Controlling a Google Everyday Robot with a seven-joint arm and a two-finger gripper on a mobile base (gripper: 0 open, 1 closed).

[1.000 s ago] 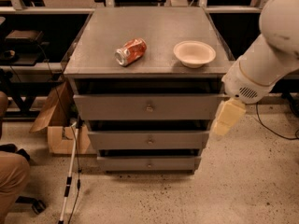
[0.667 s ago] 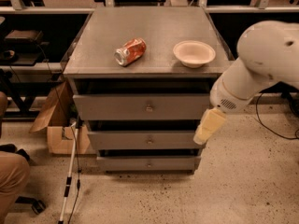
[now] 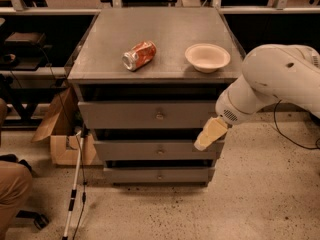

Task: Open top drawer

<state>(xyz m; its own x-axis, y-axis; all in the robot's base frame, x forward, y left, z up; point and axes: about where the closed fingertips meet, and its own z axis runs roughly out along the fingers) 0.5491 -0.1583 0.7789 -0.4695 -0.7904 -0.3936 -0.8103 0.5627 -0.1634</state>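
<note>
At the middle drawer's (image 3: 150, 150) right end hangs the gripper (image 3: 200, 144), fingers (image 3: 213, 131) wide open; top drawer (image 3: 125, 115) shut, knob (image 3: 159, 116) untouched.

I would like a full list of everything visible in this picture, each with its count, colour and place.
cabinet: 1, grey, centre.
top drawer: 1, grey, uppermost, round knob in the middle.
lower drawers: 2, grey, below it.
can: 1, red and silver, lying on the cabinet, left of the bowl.
bowl: 1, cream, on the cabinet, right side.
box: 1, brown cardboard, floor left of the cabinet.
cane: 1, white, floor beside the box.
leg: 1, brown trousers, bottom left corner.
arm: 1, white, right of the cabinet.
gripper: 1, pale yellow, at the cabinet's front right, below the top drawer.
</note>
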